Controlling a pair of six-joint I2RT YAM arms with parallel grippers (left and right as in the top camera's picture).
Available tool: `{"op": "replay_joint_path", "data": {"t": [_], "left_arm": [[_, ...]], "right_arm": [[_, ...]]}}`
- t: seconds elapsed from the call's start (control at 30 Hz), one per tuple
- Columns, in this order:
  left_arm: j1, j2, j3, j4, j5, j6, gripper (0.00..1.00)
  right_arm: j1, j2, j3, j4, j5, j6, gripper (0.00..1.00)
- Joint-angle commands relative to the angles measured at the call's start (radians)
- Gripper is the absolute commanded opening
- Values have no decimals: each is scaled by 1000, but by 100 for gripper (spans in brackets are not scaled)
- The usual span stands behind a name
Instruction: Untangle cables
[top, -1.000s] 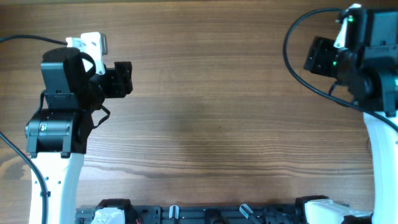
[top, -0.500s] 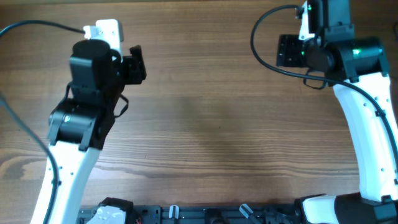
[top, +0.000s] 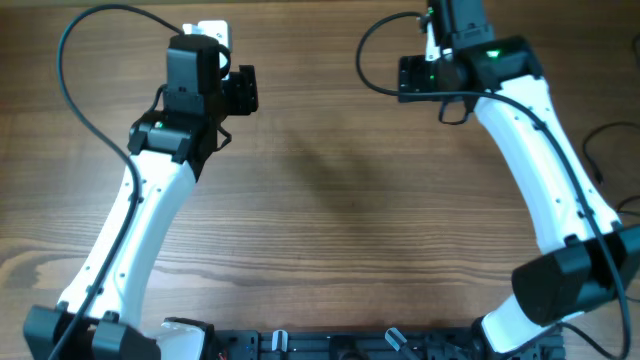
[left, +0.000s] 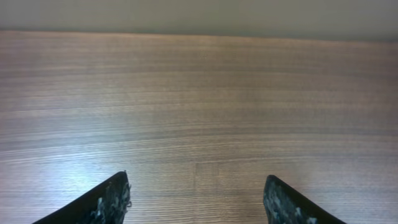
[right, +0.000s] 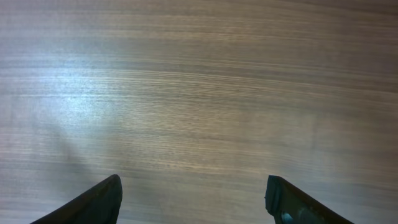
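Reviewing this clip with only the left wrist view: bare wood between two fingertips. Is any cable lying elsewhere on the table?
Observer: Overhead shows black cable on the table at the right edge; other wiring loops off the arms.
Operator: Where is the right gripper?
Observer: Near the far edge, the right gripper is level with the left gripper, a gap between them.
Operator: Holding anything?
Observer: No; the right wrist view shows its jaws open over bare wood.

One brown wooden desk (top: 330, 220). Two white robot arms (top: 132, 232) (top: 540, 160). Two black two-finger tools: left tool (top: 248, 90), right tool (top: 404, 78).
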Motion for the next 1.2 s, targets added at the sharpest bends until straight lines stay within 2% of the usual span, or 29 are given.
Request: {"op": "replay_joint_path", "data": {"t": [0.0,0.3,0.33,0.37,0.47,1.17], "left_arm": [[-3,58,5,8,34,24,71],[-3,101,5,41,34,23,75],[-3,101,5,40,34,23,77],[-3,101,5,41,34,23,82],[-3,101,5,41,34,23,100],[-3,101,5,22,-4,23,100]], "right_arm": [[30,36,7,11,-12,30,77],[37,40,-10,6,-12,35,77],[37,40,-10,9,-12,36,85],[37,40,-10,11,-12,36,100],[37,40,-10,10,-12,55,100],[37,40,-10,7,-12,54,100]]}}
